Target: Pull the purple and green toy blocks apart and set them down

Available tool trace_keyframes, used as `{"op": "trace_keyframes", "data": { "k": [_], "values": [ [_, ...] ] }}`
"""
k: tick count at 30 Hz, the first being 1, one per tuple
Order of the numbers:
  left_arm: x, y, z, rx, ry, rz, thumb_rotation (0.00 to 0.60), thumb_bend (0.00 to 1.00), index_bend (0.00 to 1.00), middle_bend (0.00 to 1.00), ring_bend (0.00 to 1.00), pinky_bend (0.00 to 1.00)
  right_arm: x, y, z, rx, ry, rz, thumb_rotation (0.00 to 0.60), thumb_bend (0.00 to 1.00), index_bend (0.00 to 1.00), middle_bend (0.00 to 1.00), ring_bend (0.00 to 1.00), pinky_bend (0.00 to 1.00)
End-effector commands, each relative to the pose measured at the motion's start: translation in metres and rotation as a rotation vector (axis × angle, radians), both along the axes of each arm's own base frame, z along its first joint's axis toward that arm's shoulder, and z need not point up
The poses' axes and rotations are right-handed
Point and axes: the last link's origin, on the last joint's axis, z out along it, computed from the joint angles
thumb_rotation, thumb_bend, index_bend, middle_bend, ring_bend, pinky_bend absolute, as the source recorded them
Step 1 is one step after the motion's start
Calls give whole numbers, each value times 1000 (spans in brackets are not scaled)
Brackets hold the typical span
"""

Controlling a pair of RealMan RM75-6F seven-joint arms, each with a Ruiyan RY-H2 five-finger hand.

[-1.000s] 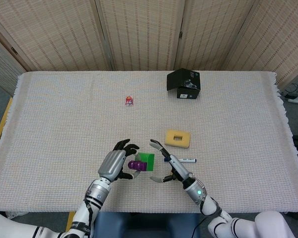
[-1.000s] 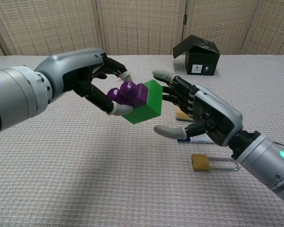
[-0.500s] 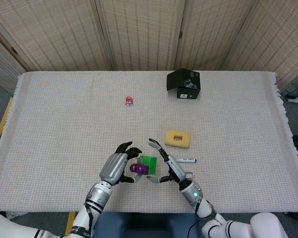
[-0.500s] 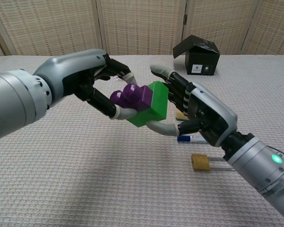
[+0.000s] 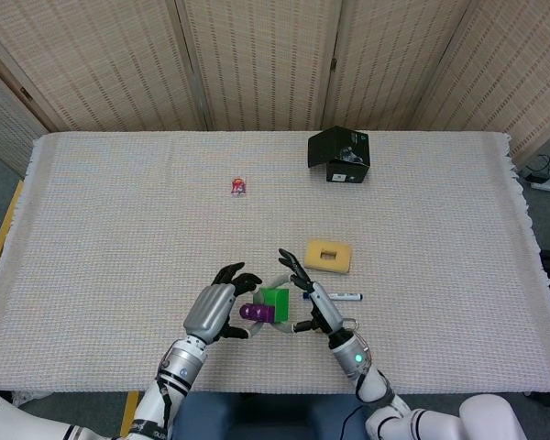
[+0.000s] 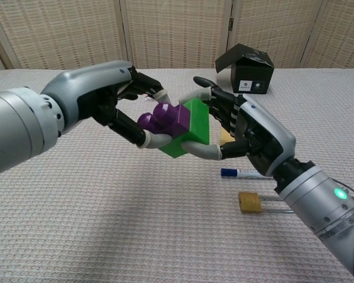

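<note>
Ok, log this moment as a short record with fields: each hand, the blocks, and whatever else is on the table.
left hand: holds the purple block, fingers wrapped around it
right hand: fingers closed on the green block
blocks: joined together, held above the table between both hands
task state: not yet pulled apart
black box: far side of the table, lid open
yellow sponge: lies beyond the right hand
marker: lies under the right hand
padlock: near edge, by the right forearm
small red toy: mid-table, alone
</note>
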Motion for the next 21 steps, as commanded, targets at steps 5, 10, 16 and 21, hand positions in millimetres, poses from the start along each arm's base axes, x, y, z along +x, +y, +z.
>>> {"op": "trace_keyframes", "data": {
  "k": [5, 10, 16, 21],
  "values": [
    [0, 1, 1, 5, -7, 1, 600, 352, 835, 299, 68, 0, -1, 0, 0, -18, -6, -13, 600, 250, 744, 182, 187, 0],
    [-2, 2, 1, 11, -5, -1, 600, 355, 835, 300, 71, 0, -3, 0, -1, -8, -12, -9, 600, 250, 938, 306, 238, 0],
    [-3, 6, 5, 27, -18, 0, 600, 359, 835, 304, 80, 0, -14, -1, 2, -22, -2, -33, 600, 250, 971, 314, 241, 0],
    [-7, 10, 7, 39, -14, 7, 600, 359, 835, 307, 80, 0, -24, -6, 3, -8, -13, -69, 600, 250, 977, 318, 242, 0]
  ]
}}
